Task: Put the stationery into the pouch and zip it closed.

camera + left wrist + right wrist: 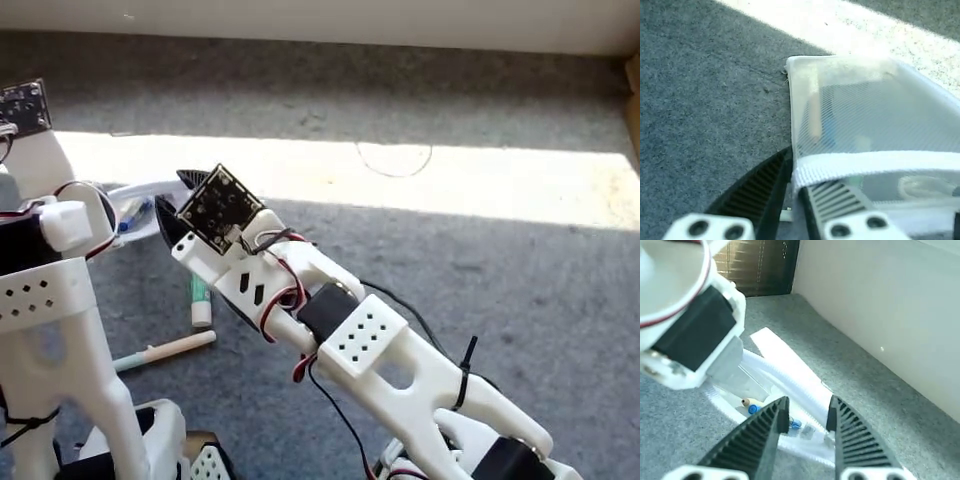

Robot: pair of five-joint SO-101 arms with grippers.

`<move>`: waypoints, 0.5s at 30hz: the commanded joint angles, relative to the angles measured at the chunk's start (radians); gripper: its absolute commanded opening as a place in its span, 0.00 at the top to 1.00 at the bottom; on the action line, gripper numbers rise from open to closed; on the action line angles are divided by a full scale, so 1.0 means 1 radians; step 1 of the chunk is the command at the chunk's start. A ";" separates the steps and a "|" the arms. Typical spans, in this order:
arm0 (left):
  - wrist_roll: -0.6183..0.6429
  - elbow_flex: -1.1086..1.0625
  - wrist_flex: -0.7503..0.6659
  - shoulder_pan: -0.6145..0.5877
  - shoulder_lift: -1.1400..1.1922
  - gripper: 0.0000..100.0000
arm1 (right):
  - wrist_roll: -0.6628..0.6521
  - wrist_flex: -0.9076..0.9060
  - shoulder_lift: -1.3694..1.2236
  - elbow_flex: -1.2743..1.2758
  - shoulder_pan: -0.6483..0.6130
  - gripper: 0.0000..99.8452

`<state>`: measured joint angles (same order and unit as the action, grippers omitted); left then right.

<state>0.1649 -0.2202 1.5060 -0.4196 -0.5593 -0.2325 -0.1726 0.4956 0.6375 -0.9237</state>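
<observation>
Beige pencil (pixel 165 350) lies flat on the grey worktop (pixel 450 290), nearest your arm bases and outside the pouch. Just beyond it is a white tube with a green end (pixel 200 295), also loose on the worktop, close to the pencil but not touching it. Can't tell whether it's a marker or a glue stick.

Next out, your left tool (pixel 794 175) is pinched onto the white webbing hem at one corner of the pouch (pixel 865 115). Its black ribbed fingers (pixel 760 187) sit on either side of the hem with almost no gap. The pouch is clear mesh and is held up off the worktop between your two arms. A beige stick (pixel 815 117) and something blue beside it show through the mesh, so some stationery is inside.

Your right tool (pixel 808 402) hangs over the pouch with its jaws parted a moderate way and nothing between them. Under it you can see a small blue-capped item (pixel 752 409) inside the pouch. Whether the zip is open or closed can't be told.

Farther out, a sunlit band (pixel 480 180) crosses the worktop, and a pale wall (pixel 890 305) stands behind.
</observation>
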 commanded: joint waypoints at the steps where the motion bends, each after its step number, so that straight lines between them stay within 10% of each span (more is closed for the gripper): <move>1: -0.003 0.008 -0.015 -0.082 -0.022 0.99 | -0.008 -0.031 0.061 -0.064 -0.030 0.88; 15: -0.003 -0.013 -0.020 -0.136 -0.022 0.99 | -0.008 -0.380 0.292 -0.062 -0.088 0.88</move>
<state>0.1665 -0.2248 1.5060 -0.5424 -0.5593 -0.2325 -0.4795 0.7073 0.6360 -1.0065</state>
